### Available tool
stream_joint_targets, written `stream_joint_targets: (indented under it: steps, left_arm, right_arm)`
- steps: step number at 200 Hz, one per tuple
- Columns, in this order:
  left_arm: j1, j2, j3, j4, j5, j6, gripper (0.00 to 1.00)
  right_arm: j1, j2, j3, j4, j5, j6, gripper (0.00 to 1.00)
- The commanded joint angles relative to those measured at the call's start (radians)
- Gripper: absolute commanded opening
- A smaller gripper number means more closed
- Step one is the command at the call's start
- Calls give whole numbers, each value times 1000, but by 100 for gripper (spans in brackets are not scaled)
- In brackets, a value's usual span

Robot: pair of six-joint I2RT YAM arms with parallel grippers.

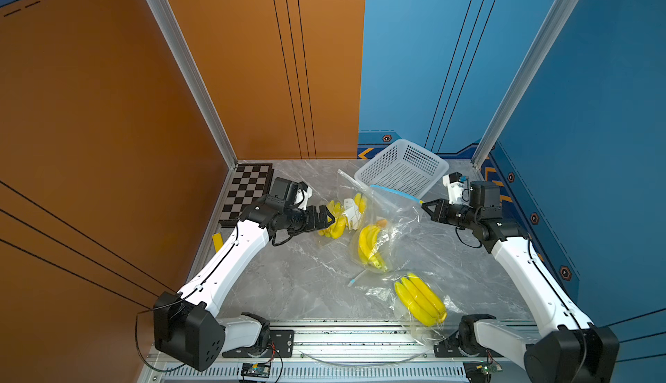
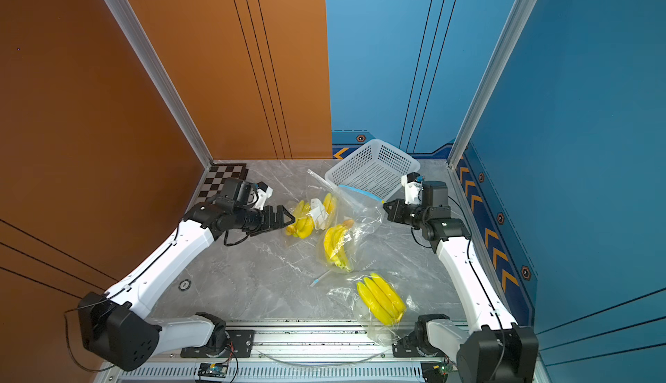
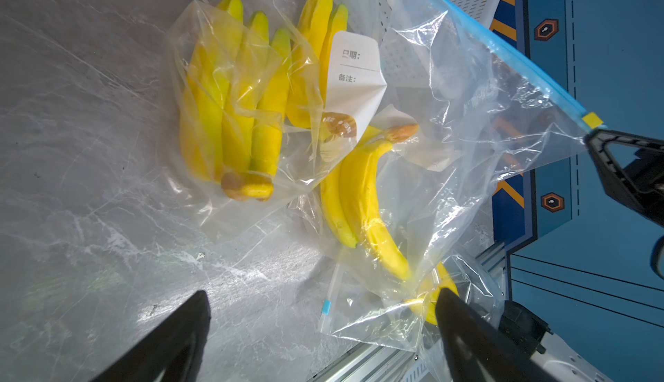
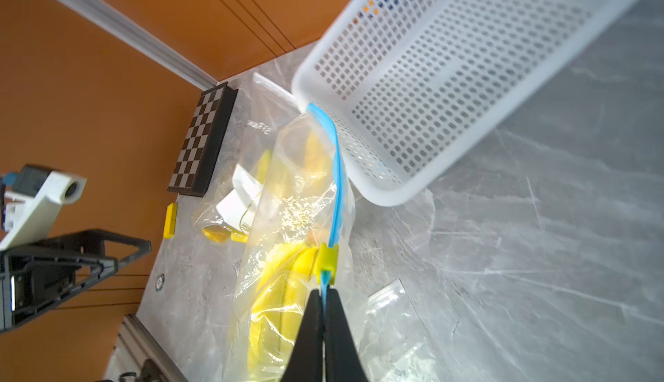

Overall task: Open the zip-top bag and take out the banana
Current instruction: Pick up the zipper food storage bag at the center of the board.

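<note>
zip-top bag (image 4: 287, 215), bananas (image 3: 363, 197) inside, leans on the white basket (image 1: 403, 168); blue zip (image 4: 336, 168) looks unopened, yellow slider (image 4: 327, 258) at its end away from the basket. right pincer (image 4: 323, 292) pinches the zip beside the slider; left pincer (image 1: 329, 215) gapes empty. opening and removal remain.

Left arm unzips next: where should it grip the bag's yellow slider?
Pinch the yellow slider across its two broad faces, coming in over the free edge of the blue zip track, probably: it straddles that raised edge, next to where the right gripper clamps the track's end.
</note>
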Motion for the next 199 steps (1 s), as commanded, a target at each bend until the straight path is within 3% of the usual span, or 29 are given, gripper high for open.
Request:
stream_joint_targets:
  steps: [1, 31, 71, 115, 148, 199]
  left_arm:
    - [-16, -51, 91, -6, -18, 79, 98]
    - [-39, -70, 194, 4, 42, 187, 98]
    - [-106, -112, 267, 21, 131, 391, 98]
    - [-160, -70, 344, 21, 263, 481, 98]
    - [-294, -44, 350, 21, 150, 650, 98]
    - [-330, 12, 477, 21, 129, 698, 98]
  right_arm:
    - [115, -75, 63, -12, 91, -247, 0]
    - [276, -90, 130, -58, 95, -489, 0]
    - [384, -18, 273, -179, 42, -679, 0]
    - [402, 45, 353, -199, -21, -711, 0]
    - [464, 45, 324, -191, -24, -752, 0]
    - [470, 16, 437, -169, -15, -751, 0]
